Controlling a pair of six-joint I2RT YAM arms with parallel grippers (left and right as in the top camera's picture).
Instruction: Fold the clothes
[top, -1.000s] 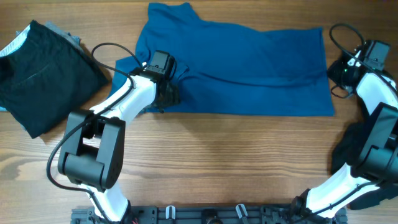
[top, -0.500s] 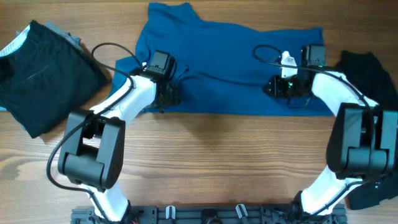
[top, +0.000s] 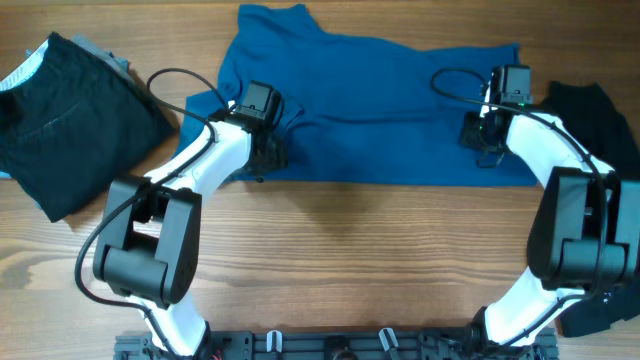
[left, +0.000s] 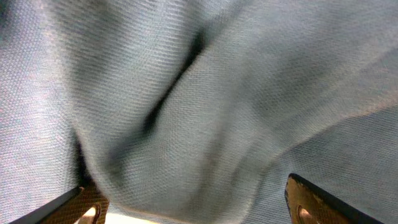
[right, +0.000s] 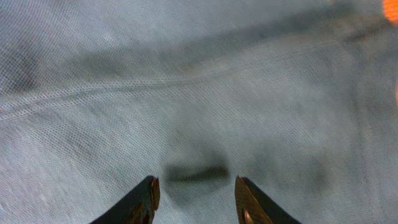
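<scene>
The blue cotton T-shirt (top: 400, 100) lies spread on the wooden table (top: 350, 260). Your left gripper (top: 268, 152) stands wide at its left edge, right gripper (top: 487, 140) half-open near the hem; lower both, pinch evenly.

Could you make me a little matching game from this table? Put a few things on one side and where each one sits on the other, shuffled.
Things:
1. blue shirt
2. black garment
3. left gripper
4. right gripper

Places:
A. over the shirt's right part
B. far left of the table
C. spread across the middle of the table
D. at the shirt's lower left edge

Pairs: 1-C, 2-B, 3-D, 4-A
</scene>
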